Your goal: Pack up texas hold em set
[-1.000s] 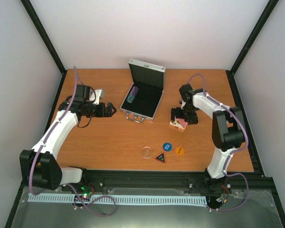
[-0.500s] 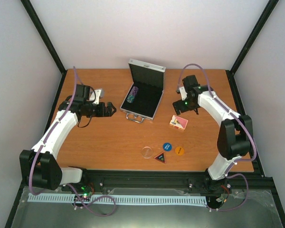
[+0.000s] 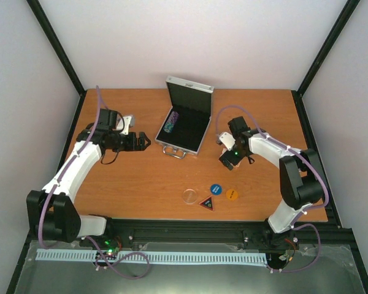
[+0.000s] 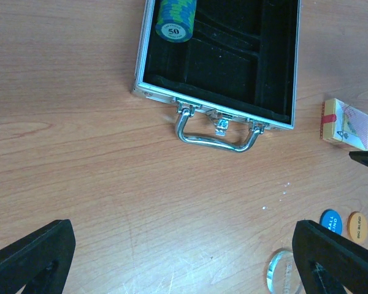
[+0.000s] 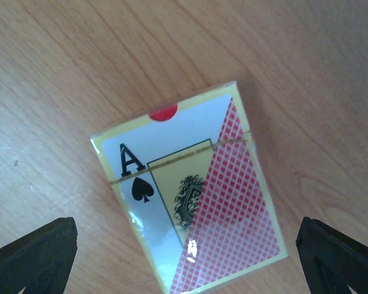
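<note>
**Right fingers (image 5: 34, 254) spread wide over the card deck (image 5: 190, 208), beside the open case (image 3: 193, 125)**
The deck lies flat on the counter (image 3: 141, 177) just right of the case, touching neither finger. A chip stack (image 4: 175, 18) sits in the case's left compartment. The left fingers (image 4: 30, 257), also apart, hover left of the case. The buttons (image 3: 216, 188) lie in front of it.

case (image 4: 233, 67) top cut off, clear btn (image 4: 281, 272) cropped
</note>
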